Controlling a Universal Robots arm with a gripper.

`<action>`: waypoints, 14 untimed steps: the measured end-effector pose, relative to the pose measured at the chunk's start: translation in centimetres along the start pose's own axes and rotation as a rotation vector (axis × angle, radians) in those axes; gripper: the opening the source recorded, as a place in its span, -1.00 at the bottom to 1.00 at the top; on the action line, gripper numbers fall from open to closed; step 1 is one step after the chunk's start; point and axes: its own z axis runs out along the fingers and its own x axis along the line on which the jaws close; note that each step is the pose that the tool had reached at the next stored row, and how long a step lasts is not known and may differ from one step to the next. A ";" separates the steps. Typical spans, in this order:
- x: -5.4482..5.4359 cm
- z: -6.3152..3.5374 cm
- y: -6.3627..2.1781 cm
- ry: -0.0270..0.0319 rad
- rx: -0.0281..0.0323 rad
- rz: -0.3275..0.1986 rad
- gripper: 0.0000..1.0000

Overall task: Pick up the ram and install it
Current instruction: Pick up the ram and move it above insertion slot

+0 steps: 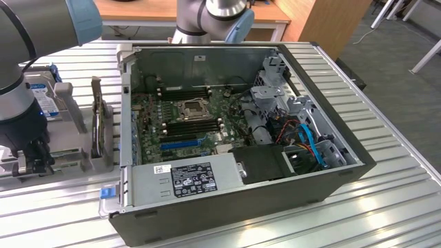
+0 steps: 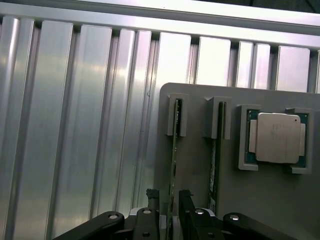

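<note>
Two rams stand on edge in slots of a grey holder plate (image 2: 195, 125). One ram (image 2: 174, 160) runs down between my fingertips, and the second ram (image 2: 213, 165) stands beside it. My gripper (image 2: 168, 200) is open and straddles the first stick, one finger (image 2: 151, 196) on each side with a small gap. In the exterior view the gripper (image 1: 31, 157) is low over the holder (image 1: 62, 155), to the exterior view's left of the open computer case (image 1: 289, 196). Black memory slots (image 1: 187, 126) lie beside the processor socket (image 1: 191, 109) on the motherboard.
A processor chip (image 2: 277, 137) sits in a recess of the holder beside the rams. An upright card with a metal bracket (image 1: 98, 121) stands between the gripper and the case, and a hard drive stands behind the gripper in the exterior view. The table is ribbed aluminium (image 2: 75, 125).
</note>
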 end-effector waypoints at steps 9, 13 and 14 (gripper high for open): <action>0.0 0.12 -0.58 -0.0001 0.0000 0.000 -0.40; 0.1 0.12 -0.60 0.0000 -0.0002 0.000 -0.40; 0.0 0.12 -0.61 -0.0001 -0.0001 0.000 -0.40</action>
